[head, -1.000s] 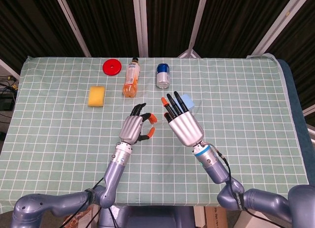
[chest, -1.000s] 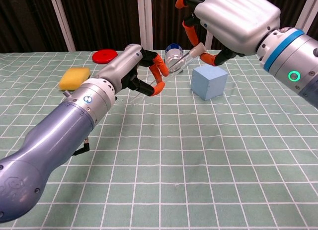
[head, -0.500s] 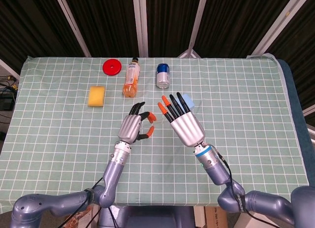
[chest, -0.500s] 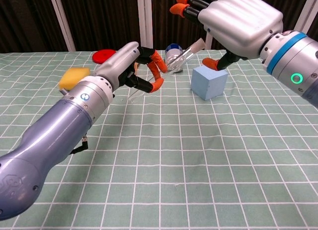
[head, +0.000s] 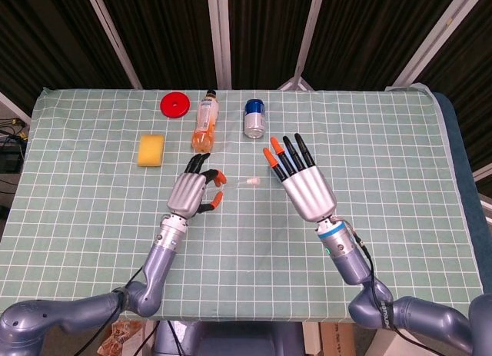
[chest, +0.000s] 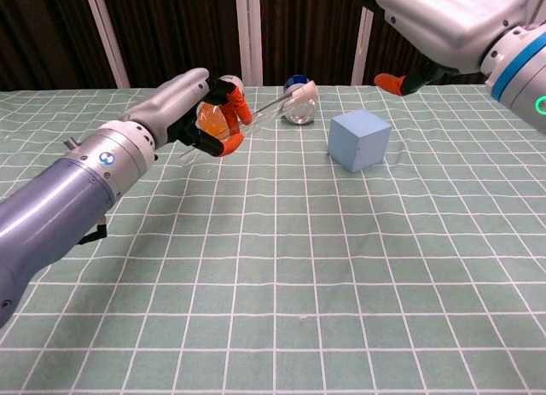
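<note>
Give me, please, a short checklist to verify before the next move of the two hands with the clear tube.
1. Left hand holds the clear tube: ok, it is pinched in the fingers and its white end points toward the right hand.
2. Right hand free: ok, fingers spread, nothing in it.
3. Gap between right hand and tube: ok, the head view shows them apart.
4. Blue cube out of contact: ok, it stands on the cloth and no hand touches it.
5. Can clear of the tube end: ok, the head view shows a gap.
6. Firmness of the pinch: cannot tell.
</note>
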You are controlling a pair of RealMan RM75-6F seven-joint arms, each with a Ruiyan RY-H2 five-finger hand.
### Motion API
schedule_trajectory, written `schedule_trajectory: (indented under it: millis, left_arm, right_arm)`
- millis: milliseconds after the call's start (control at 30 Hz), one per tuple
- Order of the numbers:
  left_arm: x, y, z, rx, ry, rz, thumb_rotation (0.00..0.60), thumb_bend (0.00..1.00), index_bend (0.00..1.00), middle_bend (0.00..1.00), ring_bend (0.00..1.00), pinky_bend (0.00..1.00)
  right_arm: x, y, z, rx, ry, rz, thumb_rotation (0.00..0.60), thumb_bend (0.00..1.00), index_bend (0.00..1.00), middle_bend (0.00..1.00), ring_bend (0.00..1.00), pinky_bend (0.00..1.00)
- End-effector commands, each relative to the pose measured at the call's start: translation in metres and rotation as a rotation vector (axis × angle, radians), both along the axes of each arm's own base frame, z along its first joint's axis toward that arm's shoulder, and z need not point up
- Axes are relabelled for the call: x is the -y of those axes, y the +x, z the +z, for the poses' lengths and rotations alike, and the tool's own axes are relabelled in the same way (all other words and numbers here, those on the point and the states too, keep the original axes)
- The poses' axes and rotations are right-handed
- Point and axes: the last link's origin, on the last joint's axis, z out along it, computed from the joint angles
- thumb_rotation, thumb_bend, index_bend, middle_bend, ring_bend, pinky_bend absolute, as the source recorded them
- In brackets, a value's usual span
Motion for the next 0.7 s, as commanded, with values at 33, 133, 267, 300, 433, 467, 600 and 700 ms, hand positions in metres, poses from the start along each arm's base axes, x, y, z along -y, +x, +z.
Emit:
schedule_trajectory:
  millis: [33,133,267,300,433,467,600,700]
  left_arm:
    - [-0.004,-0.017,0.003,-0.136,-0.018,0.023,0.600,0.66,0.46,0.50,0.07,0.00]
    - [-0.005,-0.026,0.001,-0.240,-0.047,0.033,0.600,0.66,0.47,0.50,0.07,0.00]
    - [-0.002,-0.031,-0.006,-0.304,-0.075,0.051,0.600,0.66,0.47,0.50,0.07,0.00]
    - [-0.001,-0.032,-0.009,-0.312,-0.084,0.057,0.600,0.66,0.47,0.50,0.07,0.00]
    - [0.002,-0.033,-0.020,-0.343,-0.108,0.064,0.600,0.66,0.47,0.50,0.07,0.00]
    - [0.003,-0.033,-0.023,-0.354,-0.113,0.061,0.600,0.66,0.47,0.50,0.07,0.00]
    - [0.005,-0.031,-0.031,-0.380,-0.125,0.050,0.600,0.66,0.47,0.50,0.07,0.00]
    - [0.005,-0.030,-0.035,-0.392,-0.130,0.046,0.600,0.66,0.46,0.50,0.07,0.00]
  right_arm:
    - [0.001,-0.001,0.004,0.013,-0.004,-0.008,0.600,0.36,0.00,0.00,0.00,0.00]
    - [0.000,-0.003,0.005,0.016,-0.005,-0.014,0.600,0.36,0.00,0.00,0.00,0.00]
    - [0.000,-0.005,0.007,0.024,-0.006,-0.024,0.600,0.36,0.00,0.00,0.00,0.00]
    - [-0.001,-0.006,0.008,0.029,-0.006,-0.028,0.600,0.36,0.00,0.00,0.00,0.00]
    - [-0.001,-0.007,0.010,0.029,-0.011,-0.030,0.600,0.36,0.00,0.00,0.00,0.00]
    - [-0.002,-0.007,0.011,0.031,-0.011,-0.030,0.600,0.36,0.00,0.00,0.00,0.00]
    - [-0.002,-0.008,0.013,0.041,-0.012,-0.034,0.600,0.36,0.00,0.00,0.00,0.00]
    - [-0.002,-0.009,0.013,0.047,-0.008,-0.040,0.600,0.36,0.00,0.00,0.00,0.00]
